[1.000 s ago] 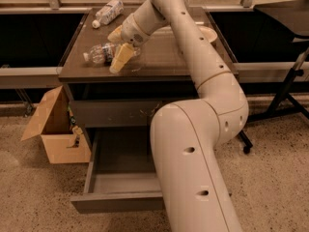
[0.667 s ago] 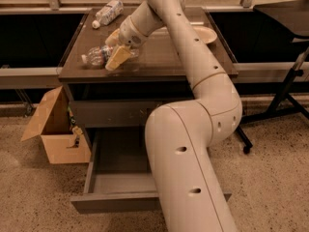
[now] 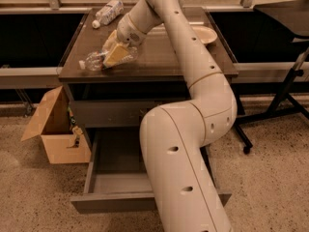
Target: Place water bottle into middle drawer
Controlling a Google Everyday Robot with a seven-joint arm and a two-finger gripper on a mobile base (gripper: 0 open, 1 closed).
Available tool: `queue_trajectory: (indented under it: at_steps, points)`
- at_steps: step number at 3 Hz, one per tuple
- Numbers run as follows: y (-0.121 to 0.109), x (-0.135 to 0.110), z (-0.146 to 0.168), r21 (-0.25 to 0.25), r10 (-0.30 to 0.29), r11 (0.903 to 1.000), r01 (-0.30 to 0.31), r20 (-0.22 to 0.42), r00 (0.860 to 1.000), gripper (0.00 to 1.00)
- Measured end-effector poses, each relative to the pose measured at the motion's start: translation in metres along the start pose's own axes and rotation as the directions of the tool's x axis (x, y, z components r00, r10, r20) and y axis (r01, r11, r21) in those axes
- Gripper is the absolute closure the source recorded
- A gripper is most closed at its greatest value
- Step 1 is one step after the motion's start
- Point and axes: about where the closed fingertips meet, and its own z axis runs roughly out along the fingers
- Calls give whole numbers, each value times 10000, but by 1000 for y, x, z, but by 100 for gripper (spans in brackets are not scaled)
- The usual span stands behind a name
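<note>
On cabinet top [image 3: 159, 57], front left: water bottle [image 3: 94, 61] is laid on its side.
Gripper [image 3: 115, 56]: is positioned over the bottle's right part; it has just closed.
Middle drawer [image 3: 120, 201]: is pulled open below.

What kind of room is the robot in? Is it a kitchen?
Probably a robot test lab or workshop, not a home kitchen: a speckled hard floor, a plain dark cabinet with an open drawer, and a cardboard box beside it. The pincer is over the water bottle on the cabinet top.
</note>
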Motion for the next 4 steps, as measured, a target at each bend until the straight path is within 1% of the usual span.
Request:
queue_trajectory:
  at_steps: [1,2,3,4]
  points:
    - [0,-1,-1,-7,4,10000,-4,6,10000,100]
    - [15,-14,8,-687,396,9970,-355,593,9975,100]
    - [22,-21,11,-998,614,9937,-518,962,9935,100]
    - [23,-35,11,-1032,685,9934,-503,1810,9811,100]
